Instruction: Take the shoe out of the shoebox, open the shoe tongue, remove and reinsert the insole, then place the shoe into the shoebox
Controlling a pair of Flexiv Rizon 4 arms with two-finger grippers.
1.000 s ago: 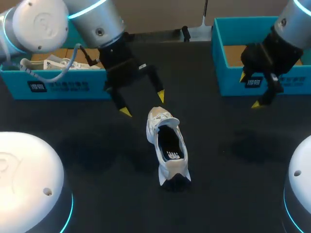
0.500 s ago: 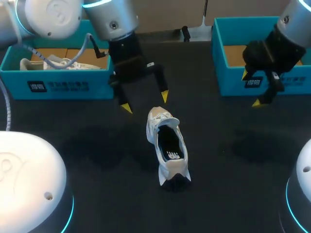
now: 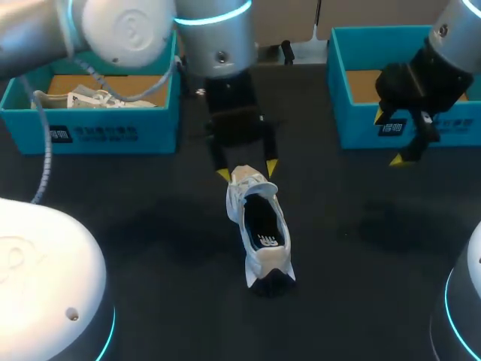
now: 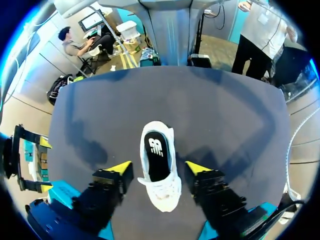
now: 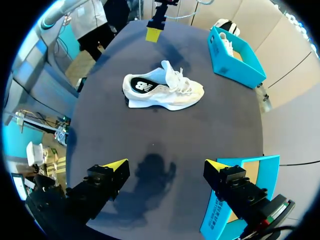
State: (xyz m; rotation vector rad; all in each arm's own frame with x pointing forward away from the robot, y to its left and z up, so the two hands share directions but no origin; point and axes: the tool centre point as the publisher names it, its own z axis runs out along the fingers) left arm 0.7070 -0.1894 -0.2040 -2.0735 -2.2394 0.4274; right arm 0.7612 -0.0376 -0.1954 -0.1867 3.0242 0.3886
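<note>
Shoe (image 3: 259,229): white, perhaps mesh, upright.

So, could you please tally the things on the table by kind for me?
White shoes: 2, one out on the black table, one in the left shoebox.
Teal shoeboxes: 2, that left one and the right one.
Total: 4.

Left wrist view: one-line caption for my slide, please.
Open left gripper, one finger either side of the white shoe at its laced front, on the dark table.
</note>
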